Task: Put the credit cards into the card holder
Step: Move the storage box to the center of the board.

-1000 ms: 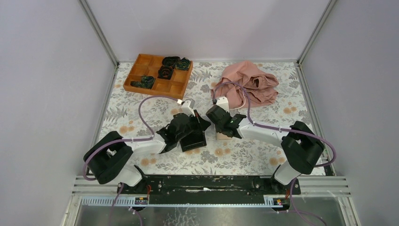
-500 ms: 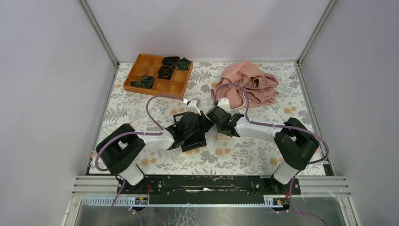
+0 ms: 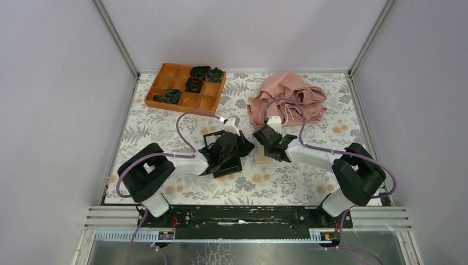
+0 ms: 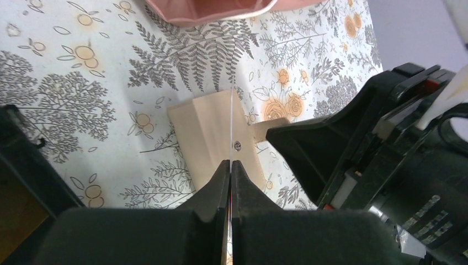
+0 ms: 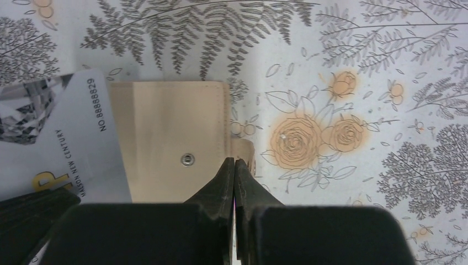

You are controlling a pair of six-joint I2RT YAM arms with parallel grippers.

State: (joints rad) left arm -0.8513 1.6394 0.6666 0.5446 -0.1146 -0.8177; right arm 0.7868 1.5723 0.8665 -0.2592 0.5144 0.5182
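My left gripper point(image 4: 230, 162) is shut on a thin credit card point(image 4: 230, 121), seen edge-on as a white line upright over the tan card holder point(image 4: 212, 138). In the right wrist view that credit card point(image 5: 66, 143) is grey-white with printed numbers and overlaps the card holder's point(image 5: 165, 138) left part. My right gripper point(image 5: 234, 161) is shut, its tips at the holder's small snap tab on the right edge; I cannot tell whether the tab is pinched. In the top view both grippers meet mid-table, left gripper point(image 3: 245, 146) and right gripper point(image 3: 265, 146), over the card holder point(image 3: 261, 160).
A black open box point(image 3: 232, 167) lies under the left wrist. An orange-brown compartment tray point(image 3: 165, 83) with dark coiled items stands at the back left. A crumpled pink cloth point(image 3: 290, 99) lies at the back right. Grey walls enclose the floral mat.
The left arm has shifted slightly to the right, holding the card over the card holder. The right gripper has shifted a little to the right, staying at the holder.
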